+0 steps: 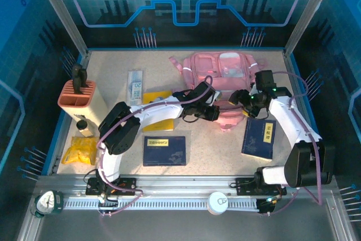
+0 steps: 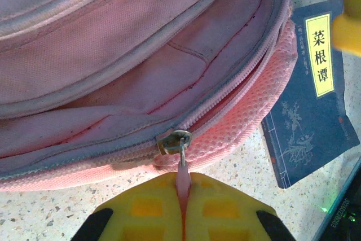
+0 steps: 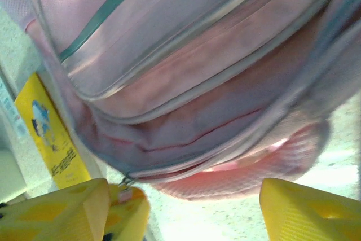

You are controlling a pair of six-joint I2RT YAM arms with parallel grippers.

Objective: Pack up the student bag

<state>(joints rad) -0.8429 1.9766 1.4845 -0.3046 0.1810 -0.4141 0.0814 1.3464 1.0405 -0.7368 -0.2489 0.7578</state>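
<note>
I note a speckled beige desk (image 1: 113,66) inside a blue-panelled enclosure with a gear graphic on the back wall. The student bag (image 1: 223,77) lies at the far centre-right, close to the far edge, its main zipper partly undone.

The left claw (image 2: 181,182) is clamped on the pink zipper pull (image 2: 181,167) at the bag's near edge. The right claw (image 3: 183,190) hangs just beside it with its fingers apart, gripping nothing.

One dark blue book (image 2: 316,100), right of the bag, reads "菜根谭" on a yellow label. The title on a second blue book (image 1: 164,150) at near centre is too small to read.

Bare desk lies between the two blue books.
</note>
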